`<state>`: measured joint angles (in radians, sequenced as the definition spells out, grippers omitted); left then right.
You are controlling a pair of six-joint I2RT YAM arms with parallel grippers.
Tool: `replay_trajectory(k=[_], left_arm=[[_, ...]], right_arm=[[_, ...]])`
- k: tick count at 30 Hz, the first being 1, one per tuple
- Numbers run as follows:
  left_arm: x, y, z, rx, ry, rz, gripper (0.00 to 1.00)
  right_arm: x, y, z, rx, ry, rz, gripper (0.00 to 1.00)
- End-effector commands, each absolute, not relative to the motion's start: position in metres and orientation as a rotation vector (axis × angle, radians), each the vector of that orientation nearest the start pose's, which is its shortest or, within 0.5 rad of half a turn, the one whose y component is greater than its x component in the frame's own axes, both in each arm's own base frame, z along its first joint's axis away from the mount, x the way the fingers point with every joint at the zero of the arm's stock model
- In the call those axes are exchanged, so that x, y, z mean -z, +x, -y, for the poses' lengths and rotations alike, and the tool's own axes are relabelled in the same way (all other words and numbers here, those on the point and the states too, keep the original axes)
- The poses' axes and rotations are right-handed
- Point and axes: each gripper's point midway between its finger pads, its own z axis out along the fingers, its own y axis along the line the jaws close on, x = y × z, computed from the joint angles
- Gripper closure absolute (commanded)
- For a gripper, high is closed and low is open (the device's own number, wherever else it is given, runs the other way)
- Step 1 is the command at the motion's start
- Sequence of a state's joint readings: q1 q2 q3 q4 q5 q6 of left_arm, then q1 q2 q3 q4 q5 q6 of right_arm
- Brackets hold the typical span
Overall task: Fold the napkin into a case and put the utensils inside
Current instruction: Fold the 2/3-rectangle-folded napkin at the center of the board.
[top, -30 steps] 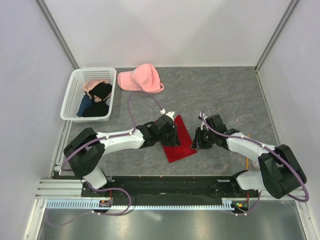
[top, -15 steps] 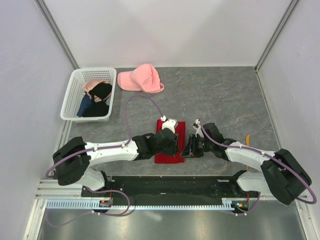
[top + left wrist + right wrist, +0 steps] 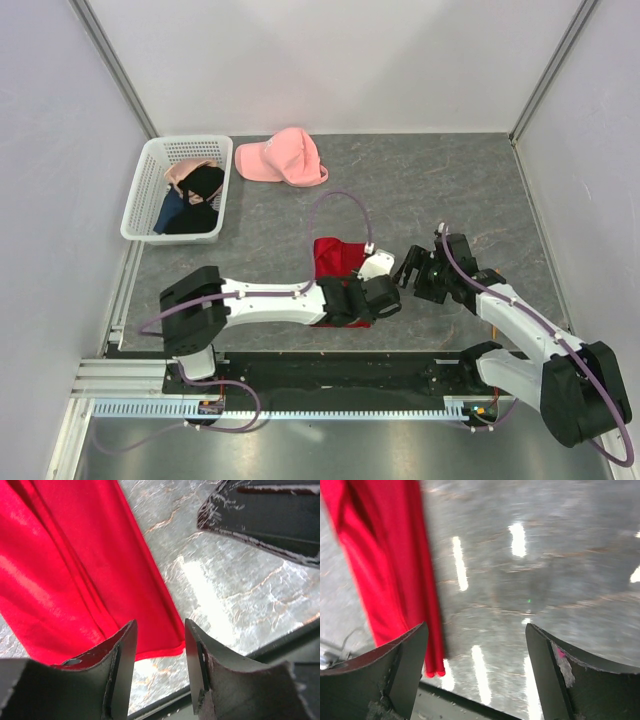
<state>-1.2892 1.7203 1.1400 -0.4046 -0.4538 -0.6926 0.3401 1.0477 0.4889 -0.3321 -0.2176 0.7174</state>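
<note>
The red napkin lies folded in layers on the grey table, near the front middle. My left gripper hovers over its near right corner. In the left wrist view the napkin fills the left side and the left gripper stands open, with only the cloth's corner and bare table below the gap. My right gripper is just right of the cloth and wide open. In the right wrist view, which is blurred, the right gripper holds nothing and the napkin lies to its left. An orange utensil is partly in view under my right arm.
A white basket of dark garments stands at the back left, with a pink cap beside it. The black base rail runs along the near table edge, close in front of the napkin. White walls enclose the table.
The left gripper moved a short way to the napkin's near right corner and opened. The right gripper let go, opened wide and drew back to the right. The cloth now lies folded.
</note>
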Motion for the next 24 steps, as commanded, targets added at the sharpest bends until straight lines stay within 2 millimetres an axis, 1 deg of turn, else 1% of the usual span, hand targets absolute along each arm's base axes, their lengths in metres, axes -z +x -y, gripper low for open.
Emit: replay_trajectory(k=[1,2,5,8,13,15,16,17,18,19,20,21,22,24], left_arm=[[-0.069,0.167,0.377,0.176,0.574,-2.362,0.49],[-0.065,0.165,0.381,0.174,0.583,-2.367,0.49],[-0.053,0.159,0.386,0.156,0.607,-2.388,0.49],[-0.046,0.154,0.388,0.157,0.623,-2.412,0.48],[-0.036,0.149,0.384,0.132,0.618,-2.447,0.5],[-0.034,0.147,0.381,0.125,0.619,-2.453,0.53],[-0.033,0.146,0.379,0.123,0.622,-2.459,0.55],[-0.033,0.146,0.378,0.127,0.618,-2.461,0.61],[-0.034,0.145,0.377,0.129,0.615,-2.461,0.65],[-0.038,0.145,0.375,0.138,0.61,-2.458,0.68],[-0.04,0.145,0.374,0.142,0.603,-2.455,0.71],[-0.042,0.145,0.373,0.148,0.597,-2.454,0.75],[-0.047,0.145,0.372,0.162,0.591,-2.45,0.77],[-0.051,0.144,0.37,0.172,0.59,-2.447,0.82]], right_arm=[[-0.053,0.218,-0.125,-0.584,0.443,-2.553,0.13],[-0.052,0.219,-0.123,-0.573,0.44,-2.551,0.13],[-0.054,0.222,-0.122,-0.564,0.411,-2.546,0.13],[-0.054,0.223,-0.123,-0.564,0.375,-2.546,0.12],[-0.053,0.227,-0.135,-0.653,0.325,-2.532,0.09],[-0.051,0.227,-0.14,-0.681,0.3,-2.543,0.09],[-0.054,0.228,-0.147,-0.736,0.274,-2.53,0.08],[-0.054,0.226,-0.151,-0.771,0.263,-2.532,0.07],[-0.054,0.226,-0.155,-0.799,0.256,-2.527,0.05],[-0.06,0.229,-0.162,-0.863,0.232,-2.498,0.03],[-0.06,0.229,-0.165,-0.886,0.233,-2.491,0.02],[-0.061,0.229,-0.168,-0.907,0.226,-2.49,0.02],[-0.065,0.233,-0.173,-0.945,0.212,-2.46,0.02],[-0.067,0.231,-0.182,-1.021,0.213,-2.459,0.02]])
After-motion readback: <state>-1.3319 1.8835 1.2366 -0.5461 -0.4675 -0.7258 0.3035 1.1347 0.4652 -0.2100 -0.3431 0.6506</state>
